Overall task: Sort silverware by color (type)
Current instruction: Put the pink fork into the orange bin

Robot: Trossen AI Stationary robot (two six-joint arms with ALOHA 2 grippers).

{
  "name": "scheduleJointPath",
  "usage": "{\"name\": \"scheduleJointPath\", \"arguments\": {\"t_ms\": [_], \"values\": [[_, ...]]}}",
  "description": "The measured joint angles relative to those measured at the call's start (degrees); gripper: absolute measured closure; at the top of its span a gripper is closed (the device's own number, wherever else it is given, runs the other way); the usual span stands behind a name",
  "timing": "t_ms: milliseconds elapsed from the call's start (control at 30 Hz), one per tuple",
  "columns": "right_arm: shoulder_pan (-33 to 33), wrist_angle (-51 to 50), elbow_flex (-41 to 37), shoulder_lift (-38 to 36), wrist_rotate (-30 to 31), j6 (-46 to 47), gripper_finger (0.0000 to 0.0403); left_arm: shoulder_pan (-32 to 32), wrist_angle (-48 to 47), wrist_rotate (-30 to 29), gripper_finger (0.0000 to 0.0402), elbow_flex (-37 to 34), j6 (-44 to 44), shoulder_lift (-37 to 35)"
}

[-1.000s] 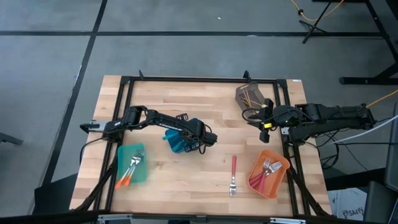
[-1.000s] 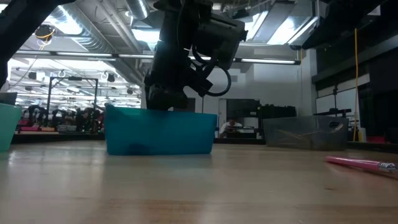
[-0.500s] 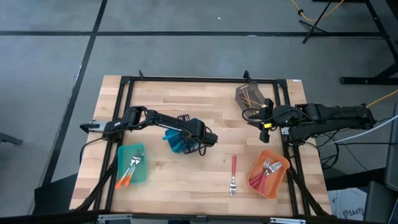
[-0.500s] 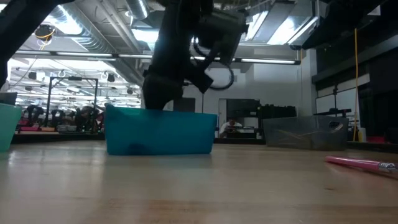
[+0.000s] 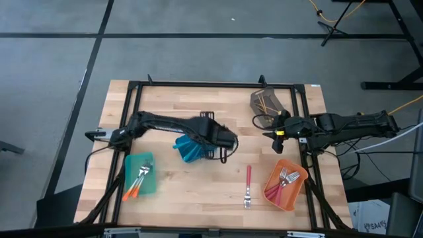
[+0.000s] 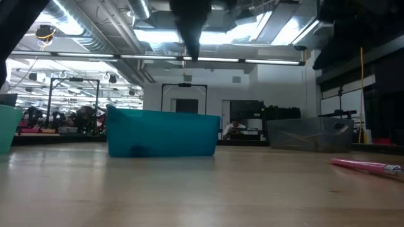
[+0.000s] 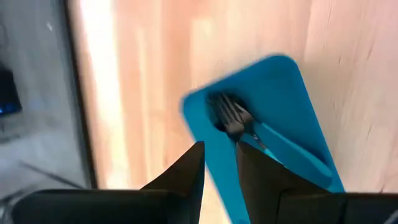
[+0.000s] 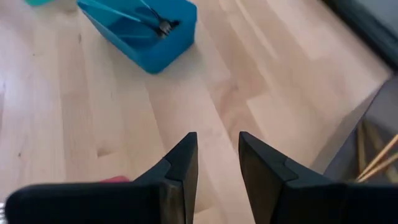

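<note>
My left gripper [image 5: 206, 142] hangs open high above the blue bin [image 5: 187, 152], touching nothing; the low view shows it at the top edge, fingers pointing down. In the left wrist view its fingers [image 7: 221, 171] frame the blue bin [image 7: 280, 124], where blue-handled forks [image 7: 242, 127] lie. A red-handled fork [image 5: 248, 186] lies flat on the table, also seen in the low view [image 6: 366, 166]. My right gripper [image 5: 273, 130] waits open near the grey bin [image 5: 264, 101], which holds gold utensils; its wrist view [image 8: 217, 162] looks toward the blue bin [image 8: 140, 25].
A teal bin [image 5: 140, 174] with orange-handled forks sits near the left near corner. An orange bin [image 5: 285, 184] with red-handled forks sits near the right near corner. A black frame [image 5: 198, 84] borders the table. Bare wood lies between the blue bin and the red fork.
My left gripper has risen up and a little sideways out of the blue bin, to the top of the low view, and its wrist has swung a little toward the table's right. The blue bin has stayed in place. My right gripper has drifted slightly toward the table's left.
</note>
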Motion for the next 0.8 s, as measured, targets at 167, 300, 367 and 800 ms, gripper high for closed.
{"name": "scheduleJointPath", "arguments": {"t_ms": [167,300,367,800], "values": [[0.0,0.1,-2.3,0.0,-1.3,6.7,0.0299,0.6,0.0,-1.4,0.0316,3.3,0.9,-6.8],[0.0,2.6,-2.4,0.0,-1.8,11.0,0.0299,0.6,0.0,-2.5,0.0316,2.5,1.1,-13.4],[0.0,6.4,-2.4,0.0,-2.7,12.3,0.0299,0.2,0.0,-4.5,0.0316,1.1,1.1,-17.7],[0.1,24.0,-2.3,6.4,-9.2,22.3,0.0299,-10.9,13.3,-17.0,0.0316,-38.8,-12.4,-54.0]]}}
